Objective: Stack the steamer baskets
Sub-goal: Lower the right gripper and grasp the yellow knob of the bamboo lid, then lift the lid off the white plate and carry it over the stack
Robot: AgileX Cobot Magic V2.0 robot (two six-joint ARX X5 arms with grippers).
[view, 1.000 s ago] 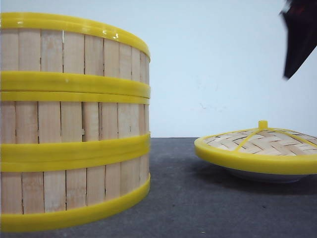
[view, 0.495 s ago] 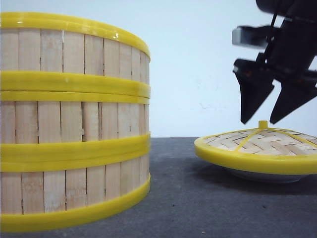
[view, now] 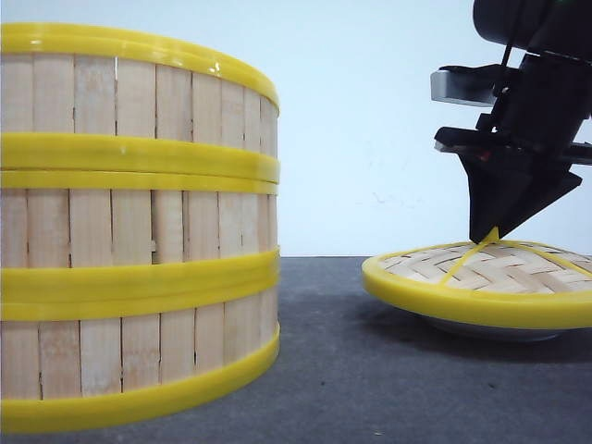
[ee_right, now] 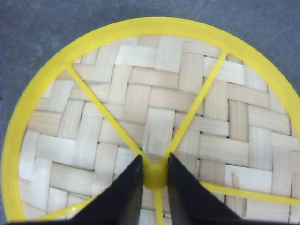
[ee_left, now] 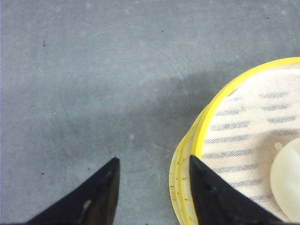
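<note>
Three steamer baskets [view: 139, 222] stand stacked at the left of the front view, slat walls between yellow rims. In the left wrist view the top rim [ee_left: 201, 126] shows, with a striped cloth liner and a pale round thing inside. My left gripper [ee_left: 153, 159] hangs open above it, one finger over the table, the other over the rim. On the right my right gripper [view: 490, 231] is shut on the yellow knob [ee_right: 154, 176] of the woven lid [ee_right: 154, 93].
The domed lid [view: 481, 277] rests on a white plate [view: 490, 326] at the right. Dark grey table [view: 370, 388] lies between the stack and the lid. A white wall is behind.
My right gripper came down from the upper right onto the lid, and its fingers closed from open onto the knob. The stack and lid have not moved.
</note>
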